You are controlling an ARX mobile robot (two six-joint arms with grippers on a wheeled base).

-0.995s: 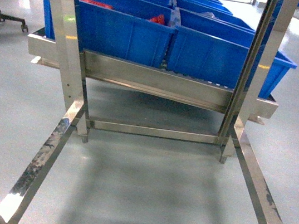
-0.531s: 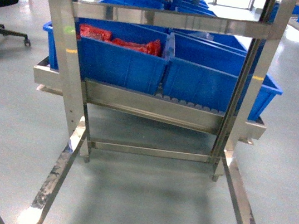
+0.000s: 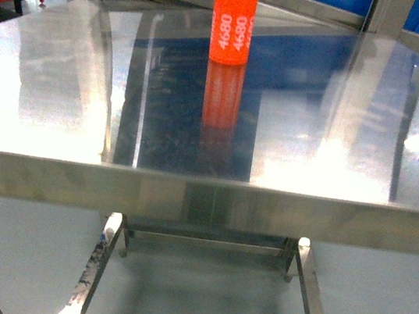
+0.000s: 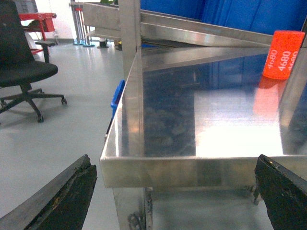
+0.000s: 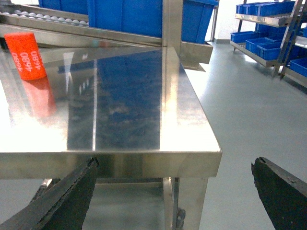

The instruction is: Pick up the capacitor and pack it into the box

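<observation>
The capacitor (image 3: pixel 232 22), an orange cylinder printed "4680", stands upright at the far middle of a shiny steel table (image 3: pixel 187 199). It also shows in the left wrist view as the capacitor (image 4: pixel 283 55) at far right, and in the right wrist view as the capacitor (image 5: pixel 25 55) at far left. My left gripper (image 4: pixel 175 191) hangs open below and in front of the table's near left corner. In front of the near right corner my right gripper (image 5: pixel 175 191) is open too. Both hold nothing. The box is out of view.
Blue bins (image 5: pixel 129 17) sit on a roller rack behind the table. A black office chair (image 4: pixel 24 72) stands on the floor to the left. Shelves with more blue bins (image 5: pixel 268 14) line the far right. Steel frame rails (image 3: pixel 94 266) run under the table.
The head view has risen from the low rack of blue bins up to the table top, bringing the capacitor into sight.
</observation>
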